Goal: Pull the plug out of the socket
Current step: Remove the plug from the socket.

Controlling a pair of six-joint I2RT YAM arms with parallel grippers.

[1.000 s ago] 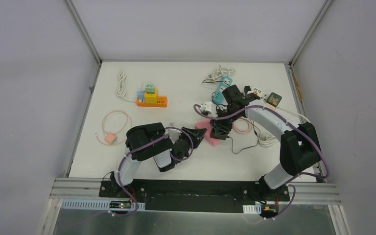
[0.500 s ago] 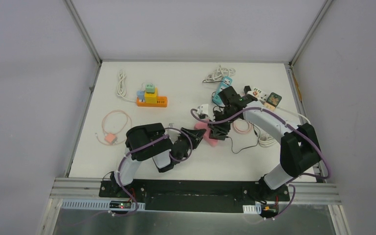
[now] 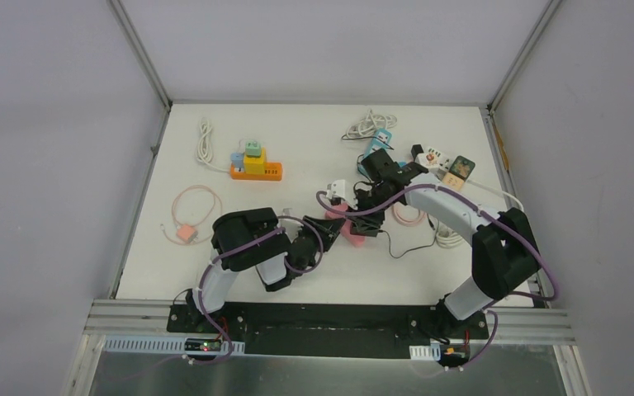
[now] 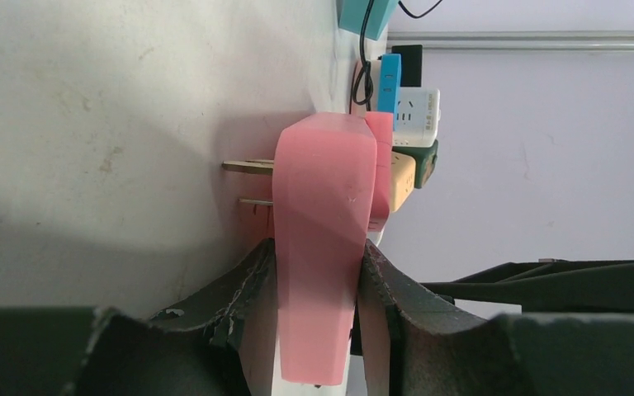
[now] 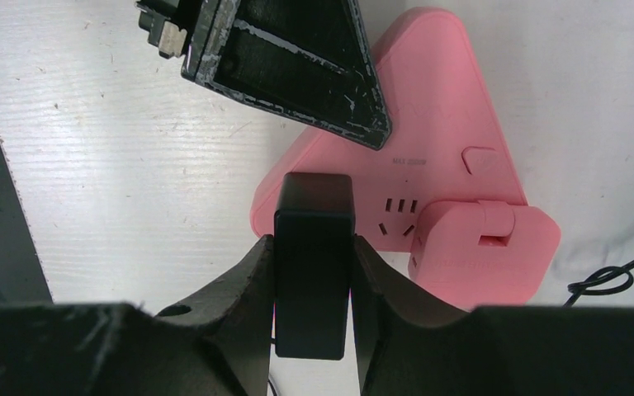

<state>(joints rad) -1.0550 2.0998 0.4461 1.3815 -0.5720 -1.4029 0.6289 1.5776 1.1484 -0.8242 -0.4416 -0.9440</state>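
white table, closed in by pale walls on three sides; power strips and coiled cables are being left along the far half.

pink socket is being held near the table's middle, between the two arms. it is flat and triangular. in the right wrist view its apex is being pointed away from the camera. in the left wrist view it is being seen edge-on, long axis running away from the lens, with two metal prongs on the face turned to the table. it is being clamped across its thickness by the left gripper.

black plug is being clamped by the right gripper, long axis in line with the fingers, far end lying over the socket's near edge. whether its pins are seated cannot be told. a pink cube adapter is being carried at the socket's corner, just beside an open five-slot outlet.
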